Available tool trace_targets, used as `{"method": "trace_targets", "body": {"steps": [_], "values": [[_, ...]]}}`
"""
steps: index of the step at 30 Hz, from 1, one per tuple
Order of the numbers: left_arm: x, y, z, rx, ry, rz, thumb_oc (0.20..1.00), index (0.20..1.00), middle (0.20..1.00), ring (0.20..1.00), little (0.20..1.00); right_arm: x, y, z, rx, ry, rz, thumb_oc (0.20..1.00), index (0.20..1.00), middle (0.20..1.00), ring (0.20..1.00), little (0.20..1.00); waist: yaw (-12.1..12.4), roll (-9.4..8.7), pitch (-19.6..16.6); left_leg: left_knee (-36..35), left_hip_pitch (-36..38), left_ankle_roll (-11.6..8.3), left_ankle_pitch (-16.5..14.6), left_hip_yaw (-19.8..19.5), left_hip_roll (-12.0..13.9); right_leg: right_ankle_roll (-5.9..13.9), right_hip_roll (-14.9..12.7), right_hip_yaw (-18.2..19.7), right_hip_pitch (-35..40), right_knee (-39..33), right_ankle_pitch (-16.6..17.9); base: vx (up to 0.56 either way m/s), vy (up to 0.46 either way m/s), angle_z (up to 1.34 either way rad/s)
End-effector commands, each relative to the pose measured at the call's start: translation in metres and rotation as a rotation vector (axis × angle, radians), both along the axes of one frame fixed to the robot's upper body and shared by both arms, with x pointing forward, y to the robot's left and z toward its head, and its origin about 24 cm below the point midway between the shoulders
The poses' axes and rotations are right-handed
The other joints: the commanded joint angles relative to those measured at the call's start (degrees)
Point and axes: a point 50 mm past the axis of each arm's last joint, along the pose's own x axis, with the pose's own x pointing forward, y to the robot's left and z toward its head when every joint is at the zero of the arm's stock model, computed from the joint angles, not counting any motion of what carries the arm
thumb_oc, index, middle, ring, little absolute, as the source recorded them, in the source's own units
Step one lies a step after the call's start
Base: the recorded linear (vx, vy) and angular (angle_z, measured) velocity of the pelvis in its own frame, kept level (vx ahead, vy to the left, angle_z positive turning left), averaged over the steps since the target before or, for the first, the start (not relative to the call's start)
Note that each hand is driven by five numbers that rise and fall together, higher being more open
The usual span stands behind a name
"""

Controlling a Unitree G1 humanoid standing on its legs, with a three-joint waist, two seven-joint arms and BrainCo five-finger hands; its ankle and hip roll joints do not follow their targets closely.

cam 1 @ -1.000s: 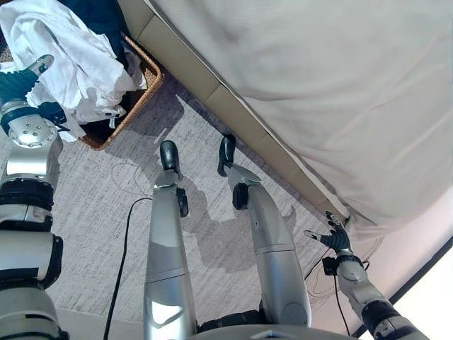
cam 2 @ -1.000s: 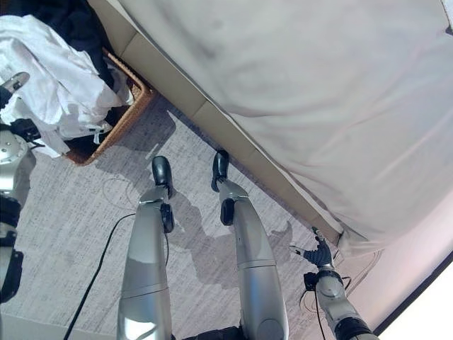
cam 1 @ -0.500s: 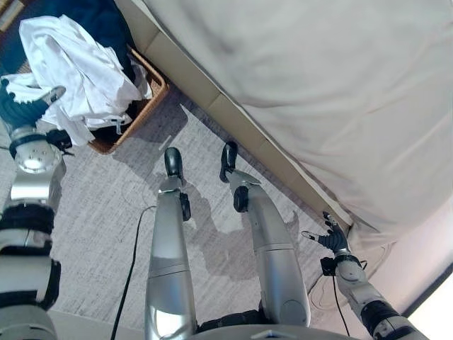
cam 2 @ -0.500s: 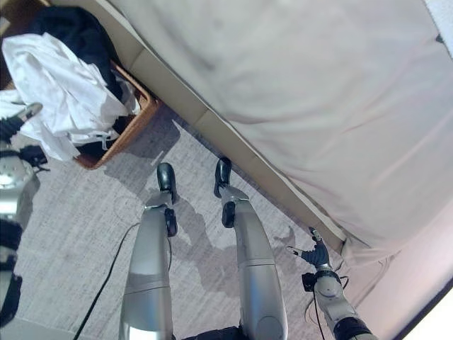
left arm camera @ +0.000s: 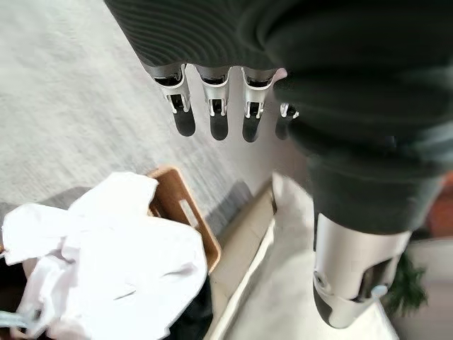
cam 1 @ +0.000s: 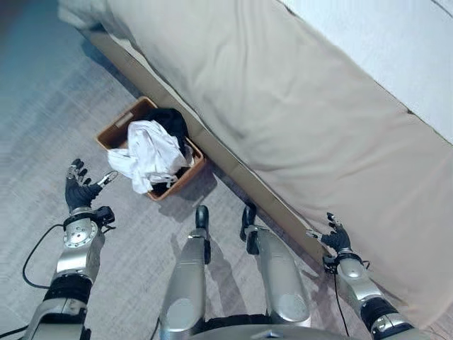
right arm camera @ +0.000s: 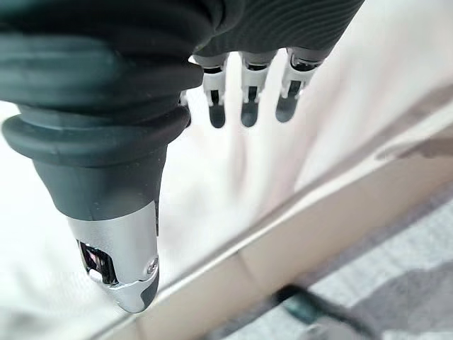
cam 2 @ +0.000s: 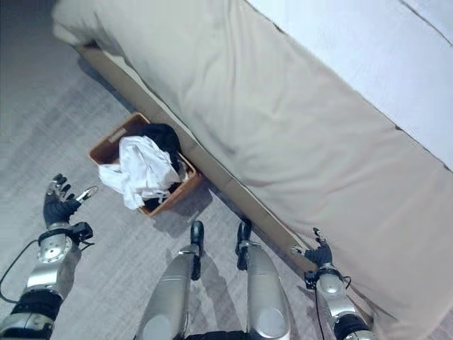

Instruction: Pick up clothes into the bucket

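Note:
A brown basket (cam 1: 113,133) stands on the carpet against the bed's base, heaped with white clothes (cam 1: 150,152) and a dark garment (cam 1: 170,120); some white cloth hangs over its near rim. The left wrist view shows the white clothes (left arm camera: 106,276) and the basket (left arm camera: 187,227) past my fingers. My left hand (cam 1: 76,191) is held up beside the basket, apart from it, open and holding nothing. My right hand (cam 1: 334,237) is low at the right by the bed's edge, open and holding nothing.
A large bed (cam 1: 297,113) under a beige sheet runs diagonally across the view, its base (cam 1: 233,170) right behind the basket. Grey carpet (cam 1: 42,106) lies to the left and in front.
The camera has pulled back, so the whole scene looks smaller. My left hand has come off the white clothes and now stands apart from the basket. My right hand stays by the bed.

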Motion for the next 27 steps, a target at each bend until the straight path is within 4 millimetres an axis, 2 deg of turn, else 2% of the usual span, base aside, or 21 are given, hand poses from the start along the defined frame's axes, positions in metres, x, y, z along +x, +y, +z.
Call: {"method": "trace_targets", "body": {"steps": [1,2,5,6,7,8,9,11,12,13,16,17,23,27], "values": [[-0.011,-0.023,-0.024,-0.052,0.033,-0.118,1.000,1.000,1.000,1.000,1.000,-0.021,-0.027,-0.003,-0.046,0.062,-0.018,1.000,1.000,1.000,1.000,1.000,-1.37,2.65,-7.93,-3.95,3.12,-2.22,2.47,-0.24,1.88,4.60,-1.16,0.44,6.51,-8.35,3.31,0.15,-0.073,-0.07],[-0.011,-0.023,-0.024,-0.052,0.034,-0.118,1.000,1.000,1.000,1.000,1.000,-0.021,-0.027,-0.003,-0.046,0.063,-0.018,1.000,1.000,1.000,1.000,1.000,-1.37,2.68,-7.94,-4.06,3.25,-2.22,2.50,-0.24,1.91,4.60,-1.12,0.43,6.65,-8.49,3.37,0.13,-0.059,-0.06],[-0.035,-0.039,-0.059,-0.120,0.162,-0.145,1.000,1.000,1.000,1.000,1.000,-0.034,-0.020,-0.015,0.005,0.117,-0.023,1.000,1.000,1.000,1.000,1.000,-1.11,2.90,-11.70,-5.96,7.29,-2.40,2.43,0.48,2.64,4.60,-0.07,0.53,11.29,-11.77,3.52,0.09,-0.052,-0.04],[-0.051,-0.050,-0.084,-0.158,0.282,-0.151,1.000,1.000,1.000,1.000,1.000,-0.040,-0.015,-0.022,0.042,0.151,-0.028,1.000,1.000,1.000,1.000,1.000,-1.02,2.84,-14.03,-6.76,9.80,-2.45,2.19,1.03,2.98,4.56,0.31,0.77,14.20,-13.27,3.41,0.11,-0.041,-0.08],[-0.051,-0.050,-0.084,-0.158,0.282,-0.151,1.000,1.000,1.000,1.000,1.000,-0.041,-0.015,-0.022,0.042,0.151,-0.028,1.000,1.000,1.000,1.000,1.000,-1.00,2.85,-13.94,-6.83,9.96,-2.46,2.19,1.04,2.99,4.56,0.33,0.78,14.36,-13.34,3.43,0.12,-0.065,-0.07],[-0.070,-0.059,-0.106,-0.163,0.419,-0.180,1.000,1.000,1.000,1.000,1.000,-0.045,-0.009,-0.028,0.107,0.178,-0.030,1.000,1.000,1.000,1.000,1.000,-0.97,2.58,-16.13,-7.41,11.98,-2.54,1.97,1.37,3.32,4.35,0.72,0.98,16.66,-14.67,3.33,0.05,-0.034,-0.06],[-0.070,-0.059,-0.106,-0.163,0.419,-0.180,1.000,1.000,1.000,1.000,1.000,-0.045,-0.009,-0.028,0.107,0.178,-0.030,1.000,1.000,1.000,1.000,1.000,-0.95,2.59,-16.05,-7.47,12.12,-2.54,1.97,1.39,3.34,4.34,0.74,0.99,16.81,-14.75,3.35,0.08,-0.045,-0.07],[-0.089,-0.070,-0.126,-0.160,0.554,-0.210,1.000,1.000,1.000,1.000,1.000,-0.053,-0.005,-0.036,0.153,0.229,-0.048,1.000,1.000,1.000,1.000,1.000,-0.81,2.24,-17.82,-7.84,14.01,-2.66,1.67,1.77,3.63,4.20,0.98,0.84,19.28,-16.41,3.38,0.08,-0.040,-0.08],[-0.104,-0.078,-0.139,-0.169,0.644,-0.231,1.000,1.000,1.000,1.000,1.000,-0.059,-0.001,-0.042,0.180,0.266,-0.050,1.000,1.000,1.000,1.000,1.000,-0.64,2.04,-19.42,-8.00,15.49,-2.67,1.22,2.14,3.71,4.19,1.13,0.83,21.11,-17.64,3.45,0.08,-0.038,-0.05],[-0.104,-0.078,-0.139,-0.169,0.644,-0.232,1.000,1.000,1.000,1.000,1.000,-0.059,-0.001,-0.042,0.180,0.266,-0.050,1.000,1.000,1.000,1.000,1.000,-0.62,2.04,-19.36,-8.03,15.59,-2.67,1.21,2.16,3.72,4.19,1.14,0.85,21.21,-17.69,3.47,0.08,-0.029,-0.01],[-0.133,-0.095,-0.157,-0.210,0.779,-0.265,1.000,1.000,1.000,1.000,1.000,-0.077,0.006,-0.054,0.218,0.342,-0.073,1.000,1.000,1.000,1.000,1.000,-0.20,1.37,-21.28,-7.83,17.81,-2.44,0.13,2.73,3.69,4.03,1.38,0.93,24.18,-19.22,3.40,0.07,-0.027,-0.06],[-0.133,-0.095,-0.157,-0.210,0.779,-0.265,1.000,1.000,1.000,1.000,1.000,-0.077,0.006,-0.054,0.218,0.342,-0.073,1.000,1.000,1.000,1.000,1.000,-0.19,1.36,-21.25,-7.83,17.85,-2.44,0.12,2.74,3.69,4.04,1.38,0.93,24.23,-19.24,3.41,0.04,-0.012,-0.03],[-0.162,-0.105,-0.171,-0.230,0.915,-0.276,1.000,1.000,1.000,1.000,1.000,-0.098,0.015,-0.065,0.230,0.434,-0.075,1.000,1.000,1.000,1.000,1.000,-0.34,0.76,-22.32,-8.93,20.61,-2.09,-0.47,2.98,3.81,3.79,1.76,0.98,26.86,-20.01,3.09,0.04,-0.009,0.00],[-0.153,-0.114,-0.169,-0.174,0.906,-0.381,1.000,1.000,1.000,1.000,1.000,-0.104,0.020,-0.068,0.246,0.448,-0.083,1.000,1.000,1.000,1.000,1.000,-0.88,0.81,-22.70,-10.31,21.34,-2.11,-0.22,3.08,3.92,3.82,1.88,0.81,27.12,-20.12,2.97,0.00,0.000,0.00]]}}
